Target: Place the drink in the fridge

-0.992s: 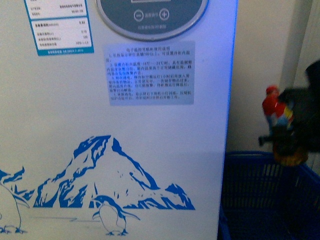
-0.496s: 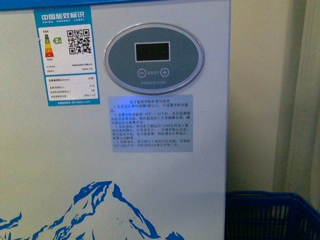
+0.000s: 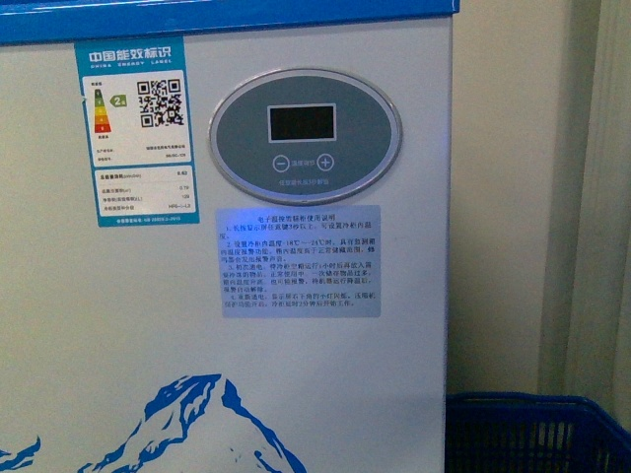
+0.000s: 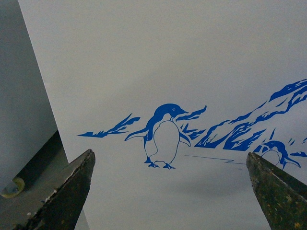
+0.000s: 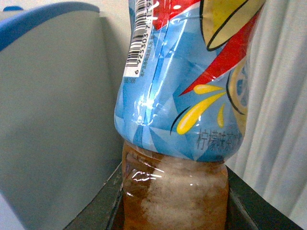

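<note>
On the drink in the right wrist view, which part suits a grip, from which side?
The narrow section of the drink below its bulging label, from the side: it stands upright, and the bulge should check slipping. The right pincer seems shut there.

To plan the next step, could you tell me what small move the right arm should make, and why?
Probably raise the right pincer, shut on the rounded plastic bottle with a light blue label: the front view shows only the front wall of the white chest fridge and its blue top rim, no opening.
</note>
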Motion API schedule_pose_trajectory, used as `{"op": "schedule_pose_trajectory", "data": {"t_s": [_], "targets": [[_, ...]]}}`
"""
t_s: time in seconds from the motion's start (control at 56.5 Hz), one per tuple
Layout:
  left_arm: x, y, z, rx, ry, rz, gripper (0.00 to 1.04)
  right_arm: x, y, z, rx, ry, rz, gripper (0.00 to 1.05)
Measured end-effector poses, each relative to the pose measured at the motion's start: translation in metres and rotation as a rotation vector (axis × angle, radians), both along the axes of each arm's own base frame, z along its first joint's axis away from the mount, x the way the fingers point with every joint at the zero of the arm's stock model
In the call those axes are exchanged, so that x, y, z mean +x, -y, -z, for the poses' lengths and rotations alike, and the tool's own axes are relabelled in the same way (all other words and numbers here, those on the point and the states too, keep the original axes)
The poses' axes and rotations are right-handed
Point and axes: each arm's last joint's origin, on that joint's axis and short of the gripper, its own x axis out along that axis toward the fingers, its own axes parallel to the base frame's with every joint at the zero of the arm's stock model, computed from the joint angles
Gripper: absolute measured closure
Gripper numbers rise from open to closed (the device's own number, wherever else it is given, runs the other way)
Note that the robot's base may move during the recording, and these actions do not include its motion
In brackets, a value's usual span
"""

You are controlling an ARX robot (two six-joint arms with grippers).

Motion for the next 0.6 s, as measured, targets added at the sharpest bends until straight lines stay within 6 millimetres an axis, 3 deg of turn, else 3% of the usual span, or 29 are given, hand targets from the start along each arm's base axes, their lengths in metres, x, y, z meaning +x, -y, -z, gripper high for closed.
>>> {"op": "schedule_pose_trajectory", "data": {"t_s": [0.213, 0.425, 0.602], "targets": [[0.0, 0.0, 0.0, 0.0, 0.0, 0.0, 0.08, -0.033, -0.011, 0.028, 0.041, 0.016, 0.032, 0.66], [0.0, 0.0, 0.0, 0.0, 0.0, 0.0, 0.08, -0.032, -0.027, 0.068, 0.05, -0.05, 0.024, 0.66], [0.0, 0.0, 0.0, 0.0, 0.0, 0.0, 0.08, -0.031, -0.034, 0.078, 0.037, -0.085, -0.025, 0.66]]}}
